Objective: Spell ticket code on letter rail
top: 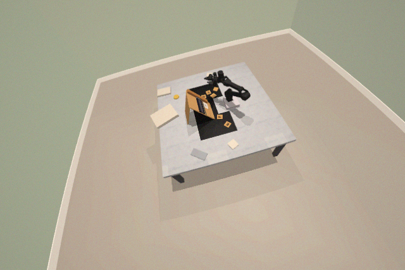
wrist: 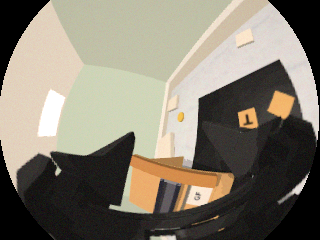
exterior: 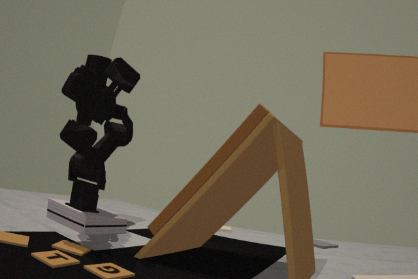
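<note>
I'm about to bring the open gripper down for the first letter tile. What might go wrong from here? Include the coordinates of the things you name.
The tiles lie close together on the black mat [top: 218, 133] [exterior: 236, 259] [wrist: 220, 107], so open fingers might nudge the G tile [exterior: 108, 270] while going for the T tile [exterior: 55, 257] [wrist: 247, 119].
The leaning board [top: 193, 102] [exterior: 215, 198] [wrist: 145, 187] stands beside them; a low swing might clip it.
The ticket [wrist: 198, 195] shows only partly past the gripper [wrist: 170, 130] in the wrist view, so the code could be misread.

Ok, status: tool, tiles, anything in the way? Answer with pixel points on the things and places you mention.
Tool [top: 209, 78] [wrist: 170, 130] open, nothing held, up off the mat [top: 217, 131] [wrist: 215, 107]. T tile [exterior: 55, 257] [wrist: 247, 119] and G tile [exterior: 108, 270] loose on mat. Nothing seen between the fingertips.
</note>
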Motion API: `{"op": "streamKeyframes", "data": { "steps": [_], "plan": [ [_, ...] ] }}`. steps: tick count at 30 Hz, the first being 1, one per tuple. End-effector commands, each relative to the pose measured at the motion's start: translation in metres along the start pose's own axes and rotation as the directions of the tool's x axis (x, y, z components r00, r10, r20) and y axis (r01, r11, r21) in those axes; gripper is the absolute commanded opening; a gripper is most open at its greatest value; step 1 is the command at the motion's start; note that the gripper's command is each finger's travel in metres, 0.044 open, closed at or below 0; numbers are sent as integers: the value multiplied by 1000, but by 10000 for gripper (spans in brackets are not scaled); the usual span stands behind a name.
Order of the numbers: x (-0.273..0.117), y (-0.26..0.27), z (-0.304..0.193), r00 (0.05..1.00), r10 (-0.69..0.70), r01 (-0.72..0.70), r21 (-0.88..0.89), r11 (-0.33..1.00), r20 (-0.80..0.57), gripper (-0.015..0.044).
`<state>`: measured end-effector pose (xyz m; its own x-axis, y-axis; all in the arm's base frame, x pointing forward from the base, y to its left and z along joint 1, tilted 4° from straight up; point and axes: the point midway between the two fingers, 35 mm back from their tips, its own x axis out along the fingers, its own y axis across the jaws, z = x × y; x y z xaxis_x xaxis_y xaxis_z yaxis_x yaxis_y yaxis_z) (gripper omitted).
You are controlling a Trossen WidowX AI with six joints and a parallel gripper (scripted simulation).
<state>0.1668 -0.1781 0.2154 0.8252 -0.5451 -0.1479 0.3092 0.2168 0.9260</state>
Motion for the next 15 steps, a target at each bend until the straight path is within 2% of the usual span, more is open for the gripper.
{"op": "streamKeyframes", "data": {
  "steps": [1,8,15],
  "plan": [
    [-1,2,-35,994,-21,-1,-203,979,-107,440],
    [-17,-4,-102,941,-87,-129,-585,801,-327,440],
    [-52,-19,-153,842,-172,-403,-808,430,-511,440]
  ]
}}
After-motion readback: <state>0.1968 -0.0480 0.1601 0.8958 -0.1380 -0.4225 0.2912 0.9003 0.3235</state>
